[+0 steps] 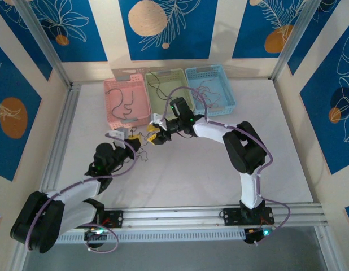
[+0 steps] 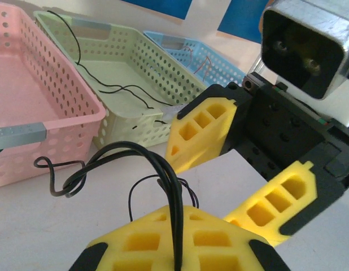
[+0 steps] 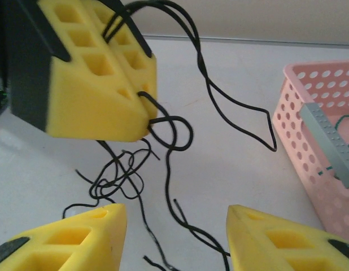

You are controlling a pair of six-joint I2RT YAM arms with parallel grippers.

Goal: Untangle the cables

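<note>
**Left pinches the wires, right stands apart**

The left gripper (image 3: 142, 107) has its yellow fingers (image 3: 95, 84) pressed together on the black cables (image 3: 121, 169), which dangle in a loose knot over the white table (image 3: 236, 73). Below, the right gripper (image 3: 175, 217) stands half-spread around the hanging strands.

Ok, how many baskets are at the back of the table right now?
3, in a row along the far edge: the pink basket on the left, the green basket in the middle, the blue basket on the right. No more seem hidden.
</note>
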